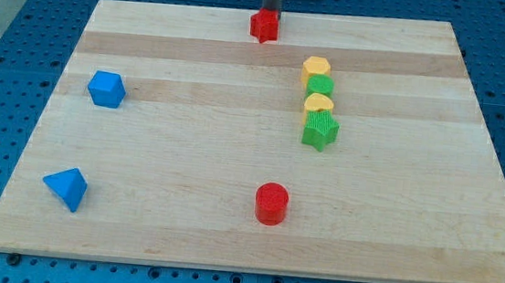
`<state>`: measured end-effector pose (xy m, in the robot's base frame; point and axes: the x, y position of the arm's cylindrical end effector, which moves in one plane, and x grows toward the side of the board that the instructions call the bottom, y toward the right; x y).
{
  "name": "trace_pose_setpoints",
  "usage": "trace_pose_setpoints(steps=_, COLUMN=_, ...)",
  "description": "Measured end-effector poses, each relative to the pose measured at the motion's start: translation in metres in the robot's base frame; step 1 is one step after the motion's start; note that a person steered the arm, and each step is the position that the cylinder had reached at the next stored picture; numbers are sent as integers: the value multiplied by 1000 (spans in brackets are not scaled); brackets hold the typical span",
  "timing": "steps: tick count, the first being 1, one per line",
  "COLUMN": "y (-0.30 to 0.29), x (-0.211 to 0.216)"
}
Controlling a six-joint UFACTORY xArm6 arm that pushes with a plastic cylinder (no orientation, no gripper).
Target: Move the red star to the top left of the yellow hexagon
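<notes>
The red star point(263, 26) lies near the top edge of the wooden board, at the view's top centre. My tip point(270, 13) is right at its upper side, touching or nearly touching it. The yellow hexagon point(315, 69) sits to the lower right of the star, at the top of a short column of blocks. Just below the hexagon are a green round block point(321, 85), a yellow heart-like block point(318, 103) and a green star point(320, 130), packed close together.
A blue hexagon-like block point(106, 88) sits at the view's left. A blue triangle-like block point(66, 187) is at the lower left. A red cylinder point(272, 203) stands at the bottom centre. The board point(187, 154) rests on a blue perforated table.
</notes>
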<state>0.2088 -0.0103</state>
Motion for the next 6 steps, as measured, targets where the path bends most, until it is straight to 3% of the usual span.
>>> trace_pose_setpoints(steps=4, y=-33, x=64)
trace_pose_setpoints(steps=6, y=-19, x=56)
